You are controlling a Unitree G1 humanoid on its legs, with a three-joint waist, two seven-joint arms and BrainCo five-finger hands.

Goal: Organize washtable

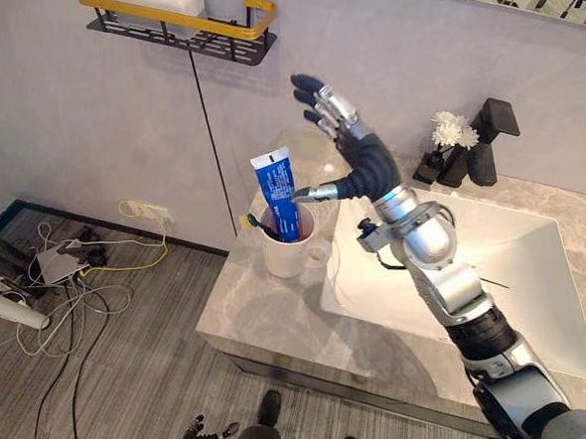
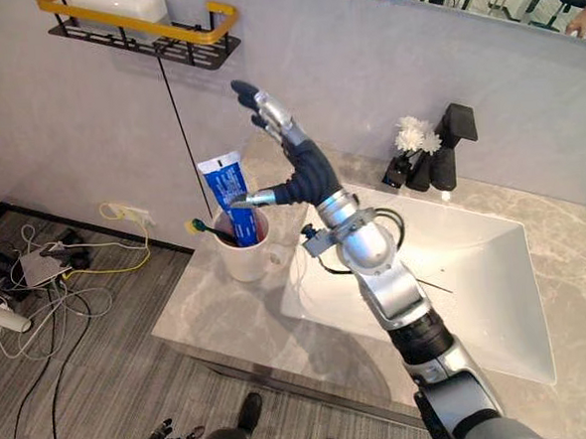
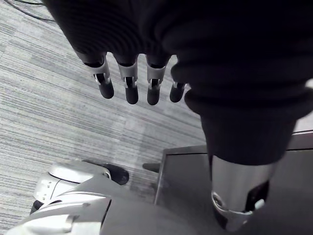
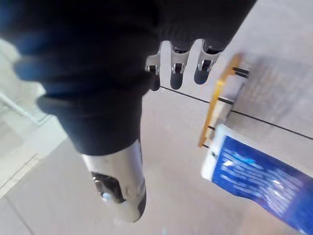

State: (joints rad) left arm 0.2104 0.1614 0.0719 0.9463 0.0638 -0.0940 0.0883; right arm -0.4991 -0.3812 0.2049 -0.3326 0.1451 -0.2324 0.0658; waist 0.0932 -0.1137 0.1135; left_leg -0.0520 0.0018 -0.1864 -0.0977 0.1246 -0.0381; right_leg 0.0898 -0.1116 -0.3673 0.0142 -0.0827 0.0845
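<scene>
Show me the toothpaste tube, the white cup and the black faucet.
toothpaste tube (image 1: pixel 274 189), left eye view, blue body above the cup.
white cup (image 1: pixel 283 258), left eye view, outer wall.
black faucet (image 1: pixel 484 158), left eye view, upright body.

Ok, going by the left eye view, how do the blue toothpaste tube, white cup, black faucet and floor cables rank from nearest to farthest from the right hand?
1. Blue toothpaste tube, at the thumb of the right hand.
2. White cup holding it, just below.
3. Black angular faucet, behind the white sink, to the right.
4. Tangled cables on the floor, far left.

Print on the toothpaste tube (image 1: pixel 276 193) is unreadable.
</scene>
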